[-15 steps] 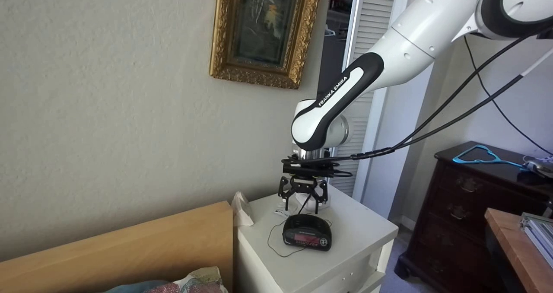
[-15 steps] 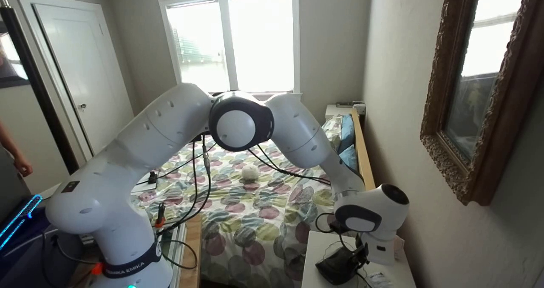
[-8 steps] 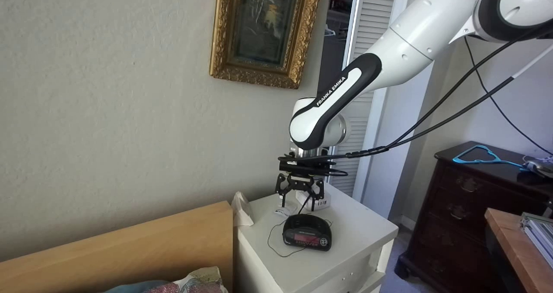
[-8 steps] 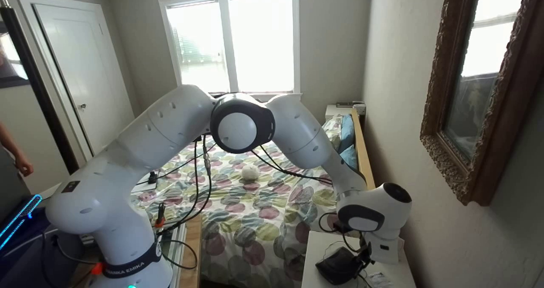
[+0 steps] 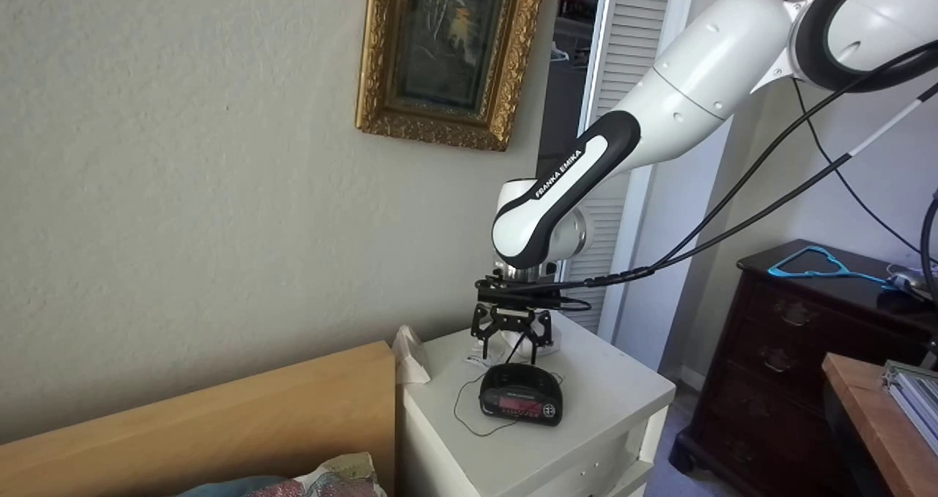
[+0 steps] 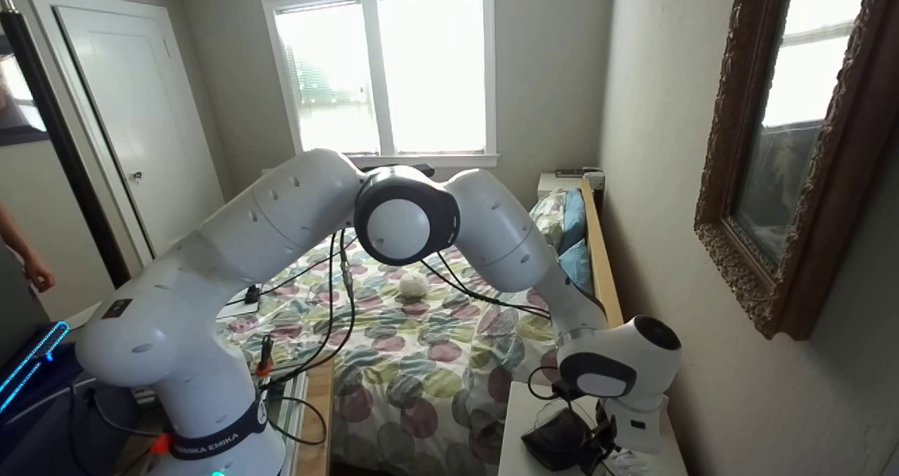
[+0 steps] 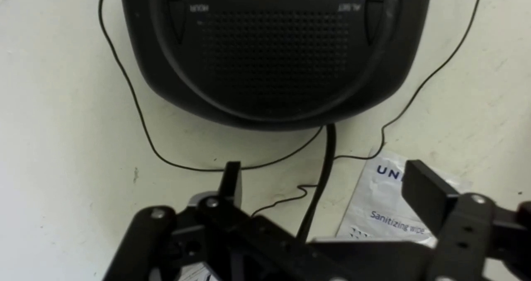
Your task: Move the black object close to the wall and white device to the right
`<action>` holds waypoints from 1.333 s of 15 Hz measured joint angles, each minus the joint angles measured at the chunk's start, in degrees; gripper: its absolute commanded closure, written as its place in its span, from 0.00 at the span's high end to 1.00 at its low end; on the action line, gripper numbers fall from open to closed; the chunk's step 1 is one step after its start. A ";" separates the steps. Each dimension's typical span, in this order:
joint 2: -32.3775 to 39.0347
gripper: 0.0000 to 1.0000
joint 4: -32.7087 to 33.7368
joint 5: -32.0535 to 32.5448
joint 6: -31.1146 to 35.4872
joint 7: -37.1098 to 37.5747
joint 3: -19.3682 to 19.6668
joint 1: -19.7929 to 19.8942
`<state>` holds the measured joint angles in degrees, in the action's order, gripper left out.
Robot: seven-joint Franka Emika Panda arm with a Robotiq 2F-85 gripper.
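Observation:
The black object [image 5: 520, 394] is a small rounded clock radio with a dull reddish front, on the white nightstand [image 5: 593, 424]. It also shows in an exterior view [image 6: 557, 439] and at the top of the wrist view [image 7: 274, 57], cut off by the frame edge. The beige-grey wall [image 5: 220, 189] stands behind the nightstand. A white device [image 5: 555, 340] lies behind my gripper, mostly hidden by it. My gripper [image 5: 509, 358] points down, open and empty, just behind the radio on its cord side. In the wrist view the gripper [image 7: 325, 179] straddles the black cord [image 7: 328, 156] from above.
A sanitizing wipe packet [image 7: 386, 198] lies under the right finger. A thin wire [image 7: 137, 102] loops round the radio. A white tissue-like object [image 5: 410, 358] stands by the wooden headboard [image 5: 293, 402]. A gold-framed picture [image 5: 432, 127] hangs above.
My gripper moved a little sideways, then came down slightly. It stays open. The radio has not moved.

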<state>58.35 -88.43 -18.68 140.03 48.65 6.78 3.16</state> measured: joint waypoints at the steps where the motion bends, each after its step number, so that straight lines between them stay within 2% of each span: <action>1: 0.66 0.84 0.50 0.02 0.10 -0.07 0.00 -0.10; 2: 1.27 0.69 1.00 0.03 0.16 -0.11 0.00 -0.21; 5: 2.47 0.47 2.21 0.03 0.58 -0.16 0.00 -0.48; 6: 2.69 0.63 2.48 0.03 0.96 -0.16 0.00 -0.53; 7: 2.74 0.74 2.61 0.04 1.33 -0.16 0.00 -0.56; 8: 2.74 0.61 2.74 0.04 1.68 -0.16 0.03 -0.60; 10: 2.74 0.57 2.96 0.04 2.40 -0.16 0.16 -0.67; 11: 2.74 0.50 3.07 0.04 2.78 -0.16 0.22 -0.68; 12: 2.74 0.32 3.11 0.04 3.15 -0.16 0.28 -0.69; 13: 2.75 0.31 3.11 0.04 3.52 -0.16 0.34 -0.71; 16: 2.74 0.07 3.11 0.04 4.26 -0.16 0.52 -0.77; 18: 2.74 0.00 3.11 0.04 4.62 -0.16 0.69 -0.84; 20: 2.74 0.00 3.11 0.04 5.34 -0.16 0.87 -0.90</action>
<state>61.10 -85.33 -18.64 145.37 48.49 7.65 2.26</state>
